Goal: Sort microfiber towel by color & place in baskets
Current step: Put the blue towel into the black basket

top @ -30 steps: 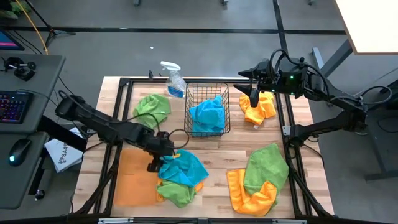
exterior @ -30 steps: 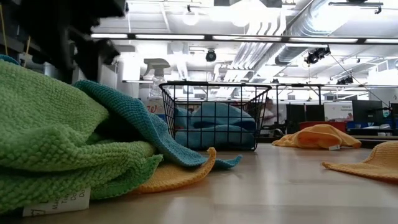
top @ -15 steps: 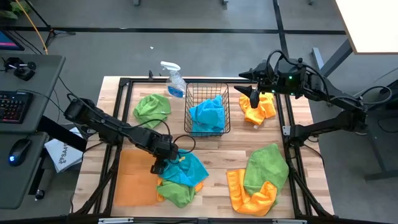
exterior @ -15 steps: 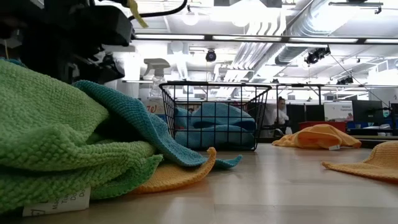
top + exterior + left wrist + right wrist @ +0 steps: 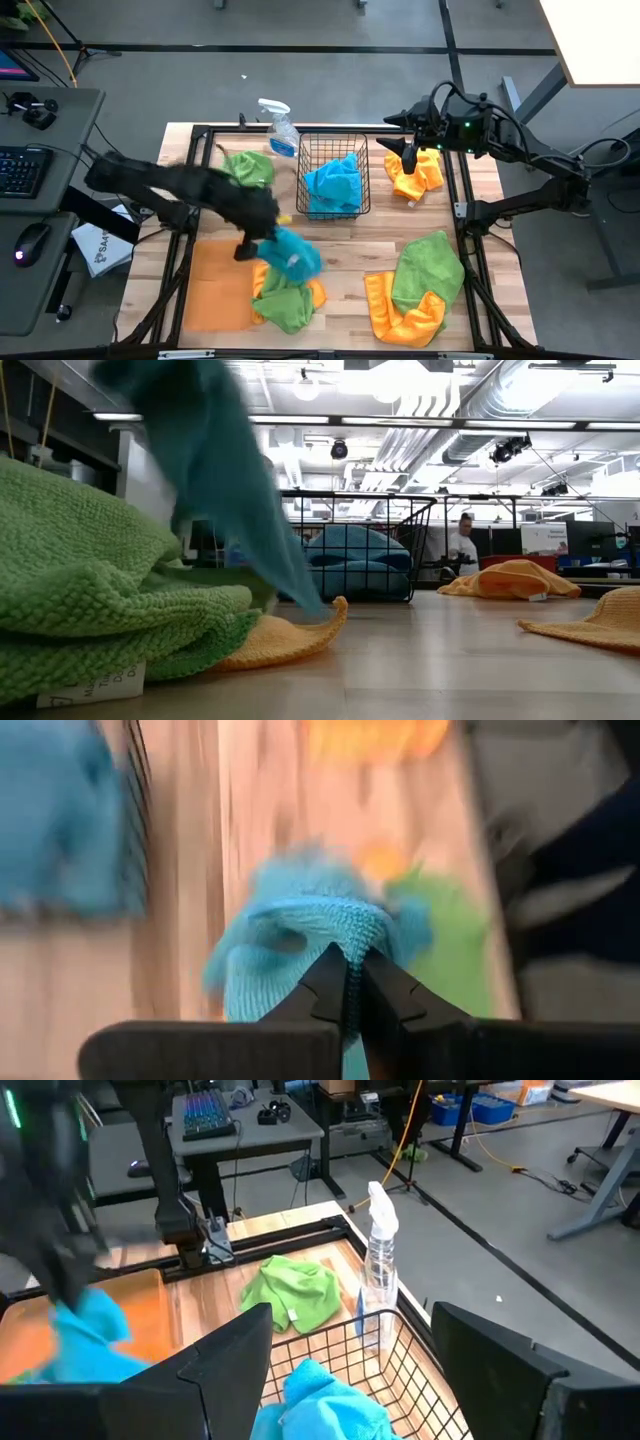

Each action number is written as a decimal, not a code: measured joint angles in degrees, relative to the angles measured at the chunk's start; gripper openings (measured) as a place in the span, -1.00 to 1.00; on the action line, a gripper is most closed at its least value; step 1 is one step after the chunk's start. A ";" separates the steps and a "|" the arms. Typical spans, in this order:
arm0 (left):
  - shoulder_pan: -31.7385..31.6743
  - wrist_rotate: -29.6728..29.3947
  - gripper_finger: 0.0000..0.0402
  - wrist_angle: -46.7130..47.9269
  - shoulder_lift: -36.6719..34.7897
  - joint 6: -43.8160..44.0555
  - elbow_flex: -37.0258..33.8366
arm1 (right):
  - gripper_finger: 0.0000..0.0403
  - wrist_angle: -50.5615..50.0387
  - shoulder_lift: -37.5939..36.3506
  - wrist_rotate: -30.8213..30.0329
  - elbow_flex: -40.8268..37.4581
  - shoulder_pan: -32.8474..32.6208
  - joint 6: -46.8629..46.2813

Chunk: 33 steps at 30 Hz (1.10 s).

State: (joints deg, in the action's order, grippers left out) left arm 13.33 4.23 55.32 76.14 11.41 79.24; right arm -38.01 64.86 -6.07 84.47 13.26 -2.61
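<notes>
- Above the front-left pile, a blue towel [image 5: 290,252] is being held pinched between the closed fingers of the left gripper [image 5: 348,982] and lifted clear.
- Next, by judgement, it is to be carried to the black wire basket [image 5: 333,148], already holding blue cloth, and released.
- Half a second earlier, this towel was lying on the green towel [image 5: 281,306]; the orange tray [image 5: 208,290] is being left bare.
- Over the far-right orange towel [image 5: 415,172], the right gripper [image 5: 409,146] is being kept spread, unchanged.

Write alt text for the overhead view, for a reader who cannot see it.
The left gripper lifts a blue towel off a green and orange pile beside the flat orange tray. Behind it, the black wire basket already holds a blue towel; the right gripper waits over an orange towel at the far right.
</notes>
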 joint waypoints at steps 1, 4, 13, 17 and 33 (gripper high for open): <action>-0.41 0.02 -0.99 0.27 -0.87 -0.50 2.73 | 0.34 0.56 0.00 0.00 0.00 0.00 0.08; -1.82 0.15 -0.99 1.79 -3.14 -0.65 10.58 | 0.34 3.02 0.00 0.00 0.00 0.00 0.46; 1.30 5.58 -1.00 17.50 -6.12 25.70 23.14 | 0.34 6.58 0.27 0.28 0.00 0.00 1.64; 9.56 7.23 -1.00 25.50 -6.02 35.92 23.10 | 0.34 6.61 0.75 0.40 0.00 -0.03 1.25; 29.28 -2.97 -1.00 31.27 -5.55 31.94 4.66 | 0.34 6.56 3.18 -2.87 0.00 -5.12 -17.23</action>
State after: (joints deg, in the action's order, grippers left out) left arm 42.61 1.26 86.58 70.59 43.36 83.90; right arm -31.44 68.04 -8.94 84.47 8.14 -19.84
